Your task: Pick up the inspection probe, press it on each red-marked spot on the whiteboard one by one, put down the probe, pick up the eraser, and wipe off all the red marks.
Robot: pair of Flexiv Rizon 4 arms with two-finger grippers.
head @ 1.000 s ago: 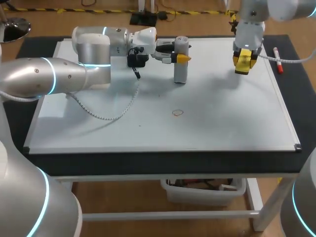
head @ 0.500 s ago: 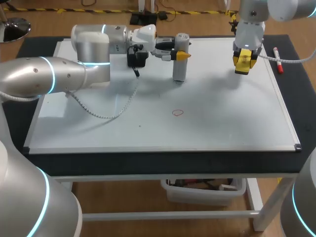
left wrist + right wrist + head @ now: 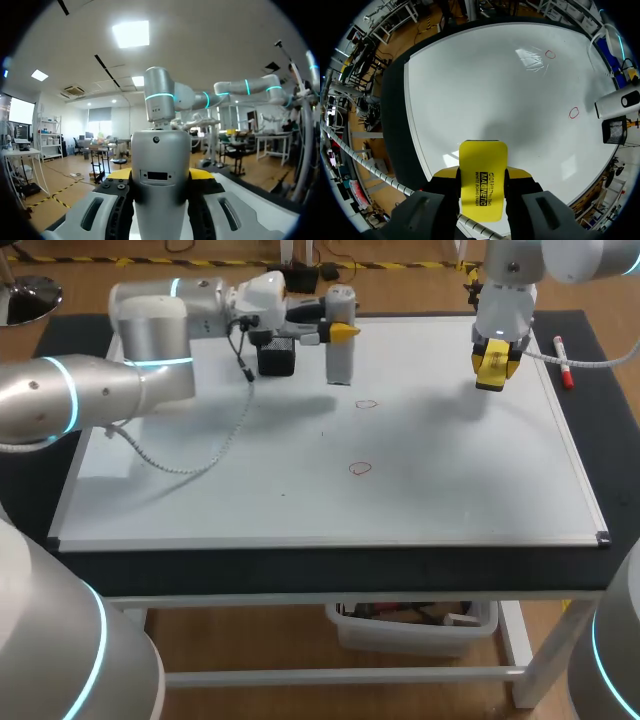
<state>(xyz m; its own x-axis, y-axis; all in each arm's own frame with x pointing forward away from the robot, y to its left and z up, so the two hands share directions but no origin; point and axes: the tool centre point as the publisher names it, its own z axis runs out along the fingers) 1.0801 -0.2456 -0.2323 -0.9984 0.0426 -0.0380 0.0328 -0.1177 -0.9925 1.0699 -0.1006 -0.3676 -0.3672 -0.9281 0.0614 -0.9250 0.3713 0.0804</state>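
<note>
My left gripper (image 3: 334, 332) is shut on the grey cylindrical probe (image 3: 341, 350), which is held upright near the whiteboard's (image 3: 450, 490) far edge. In the left wrist view the probe (image 3: 160, 185) fills the space between the yellow-tipped fingers (image 3: 201, 174). Two small red rings are on the board: one (image 3: 366, 404) just right of the probe's lower end, and another (image 3: 360, 468) nearer the middle. My right gripper (image 3: 494, 365) hangs over the far right of the board, shut on the yellow eraser (image 3: 492, 368). The right wrist view shows the eraser (image 3: 482, 182) and both red rings (image 3: 574, 113) (image 3: 550, 54).
A black box (image 3: 277, 358) sits on the board beside the probe. A red marker pen (image 3: 563, 348) lies on the black mat past the board's right edge.
My left arm has carried the probe back and to the left, off the spot where it stood. The far red ring now shows there. The right arm has stayed put.
</note>
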